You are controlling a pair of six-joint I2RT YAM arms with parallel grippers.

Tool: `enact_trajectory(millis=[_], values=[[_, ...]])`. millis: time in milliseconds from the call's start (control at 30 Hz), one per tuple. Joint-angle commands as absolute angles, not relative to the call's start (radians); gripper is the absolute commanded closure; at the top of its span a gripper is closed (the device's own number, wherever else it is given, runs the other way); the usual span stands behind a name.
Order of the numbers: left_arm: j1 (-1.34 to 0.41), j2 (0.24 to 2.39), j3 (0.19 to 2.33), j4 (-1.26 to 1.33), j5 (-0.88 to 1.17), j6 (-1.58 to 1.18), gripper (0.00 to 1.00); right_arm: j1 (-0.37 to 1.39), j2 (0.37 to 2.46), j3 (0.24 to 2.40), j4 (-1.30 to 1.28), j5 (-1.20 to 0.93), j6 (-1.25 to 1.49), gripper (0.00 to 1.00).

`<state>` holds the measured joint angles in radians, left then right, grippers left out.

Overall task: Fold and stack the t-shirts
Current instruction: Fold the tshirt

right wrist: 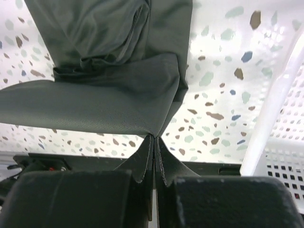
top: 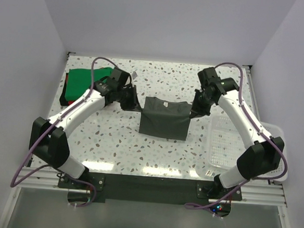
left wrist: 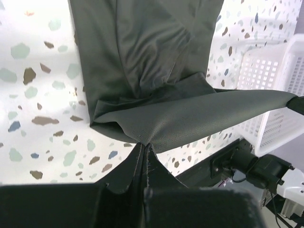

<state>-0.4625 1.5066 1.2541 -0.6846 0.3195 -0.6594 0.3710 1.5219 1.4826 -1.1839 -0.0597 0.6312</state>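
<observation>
Fingers (left wrist: 57, 209) of our left gripper (left wrist: 145, 190) are pressed together on a pinch of the dark grey t-shirt (left wrist: 156, 57), and the cloth comes up out of the seam between them. Our right gripper (right wrist: 154, 175) matches it: its 2 fingers (right wrist: 71, 199) are clamped on the opposite corner of the same shirt. Between the 2 grippers the held edge is pulled into a taut, raised band. The rest of the shirt drops from it and lies rumpled on the speckled table (top: 114, 137). From above, the shirt is a rough rectangle in the middle of the table, with our grippers partway down its left and right sides. A folded green t-shirt (top: 89, 78) lies at the far left of the table, with the edge of a red t-shirt (top: 64, 93) showing at its near side. A white mesh basket (top: 224, 145) stands at the right edge, beside our right arm.
</observation>
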Motion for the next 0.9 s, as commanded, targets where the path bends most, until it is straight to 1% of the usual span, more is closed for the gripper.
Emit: enact_trajectory(millis=[0, 367, 567, 867], values=[[-0.43, 1.549, 1.33, -0.611, 0.348, -0.623, 1.0, 0.348, 1.558, 1.565, -1.137, -0.002, 0.632, 1.0], [-0.39, 1.765, 1.471, -0.517, 0.39, -0.617, 1.0, 0.284, 1.759, 1.73, -1.098, -0.003, 0.578, 1.0], [-0.362, 1.896, 1.609, -0.528, 0.408, -0.601, 1.0, 0.239, 1.847, 1.804, -1.078, -0.014, 0.566, 1.0], [-0.304, 2.043, 1.701, -0.502, 0.454, -0.612, 1.0, 0.198, 1.989, 1.92, -1.08, -0.028, 0.546, 1.0]])
